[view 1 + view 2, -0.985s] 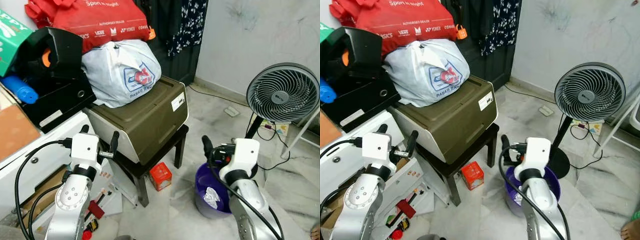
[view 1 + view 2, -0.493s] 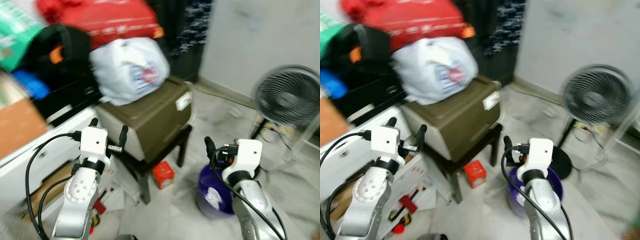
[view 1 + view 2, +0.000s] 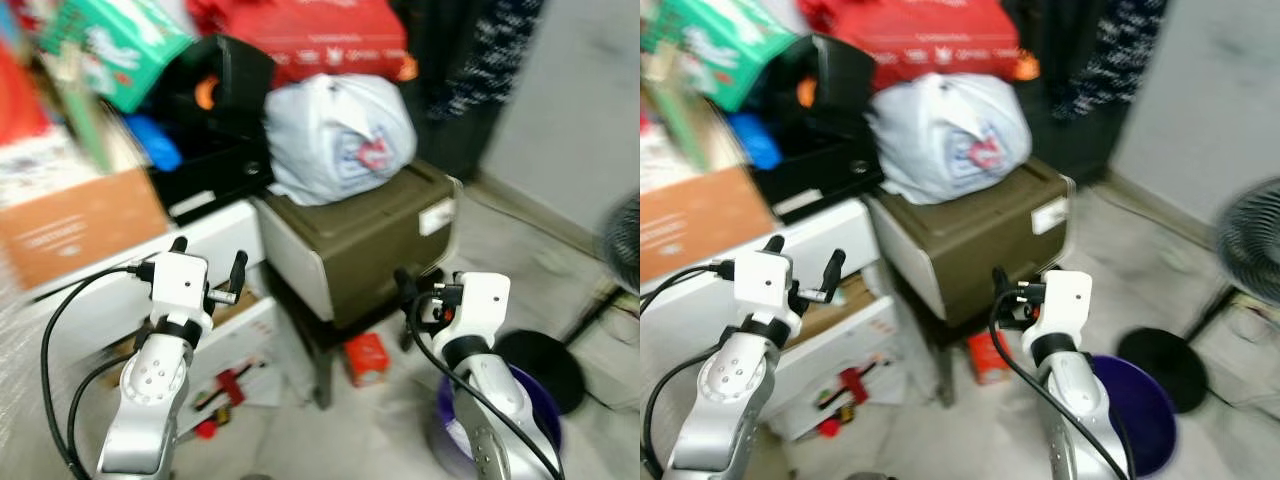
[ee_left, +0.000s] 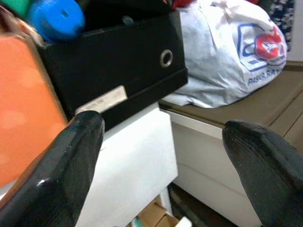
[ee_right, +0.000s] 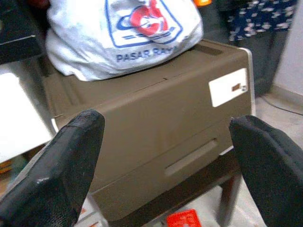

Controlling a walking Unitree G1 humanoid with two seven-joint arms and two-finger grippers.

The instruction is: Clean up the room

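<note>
Before the olive-brown plastic storage box [image 3: 365, 245] | left gripper [image 3: 207, 271], right gripper [image 3: 418, 298] wide, empty | scouting clutter | next: choose a target, maybe the small red carton [image 3: 366, 358]

olive-brown drawer box [image 5: 156, 127] — white bag [image 5: 123, 33], red-blue logo | purple bucket [image 3: 1135, 410]

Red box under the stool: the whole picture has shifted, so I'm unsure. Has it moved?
No. The red box lies just right of the same stool leg as before; the camera turned.
</note>
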